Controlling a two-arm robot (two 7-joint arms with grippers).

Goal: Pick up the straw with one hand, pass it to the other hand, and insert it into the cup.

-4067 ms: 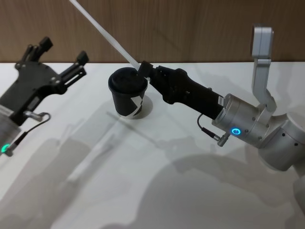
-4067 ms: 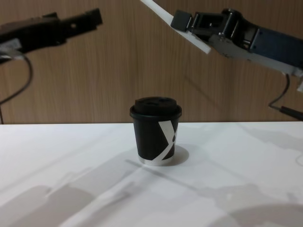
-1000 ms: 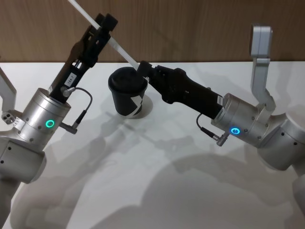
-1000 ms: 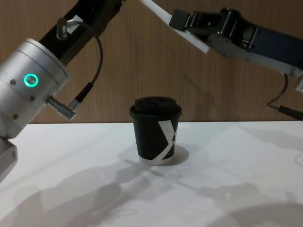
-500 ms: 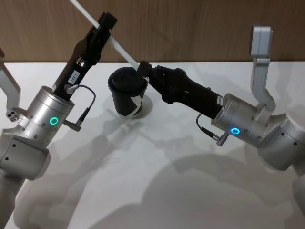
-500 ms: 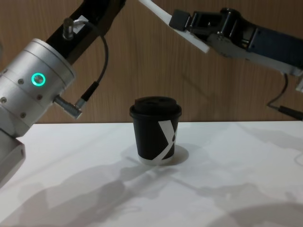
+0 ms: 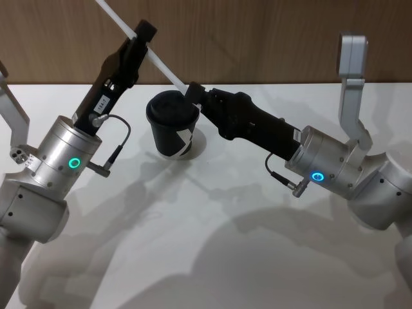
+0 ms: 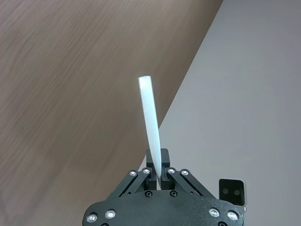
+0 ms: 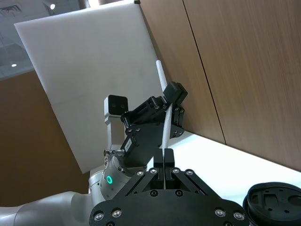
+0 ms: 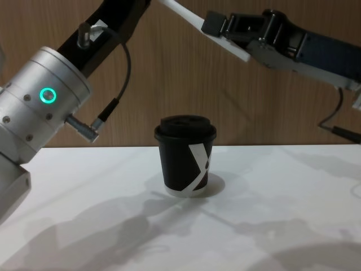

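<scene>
Since both arms have the straw (image 8: 149,117) at once, the step in hand looks like the handover itself, and the care lies in who lets go and when. The right pincer (image 7: 192,90) is clamped on the straw's lower stretch, held in the air above the cup (image 7: 170,122) near its far rim. The left pincer (image 7: 143,31) is closed round the straw higher up, with its pads pressed against either side in the left wrist view. The right one should open only once that upper grip is firm. It should then back straight away from the shaft rather than slide along it, so the thin tube is neither bent nor pulled askew. The straw's long axis runs on a steep slant, not upright. From the chest, its upper end climbs toward the robot's left and out past the top edge. Its lower end pokes a little beyond the right pincer, pointing down and toward the robot's right, well above the lid. To go in, the left arm would need to swing it near vertical, lower end over the lid's opening. The cup stands upright on the bench (image 7: 225,257), touched by neither arm.
</scene>
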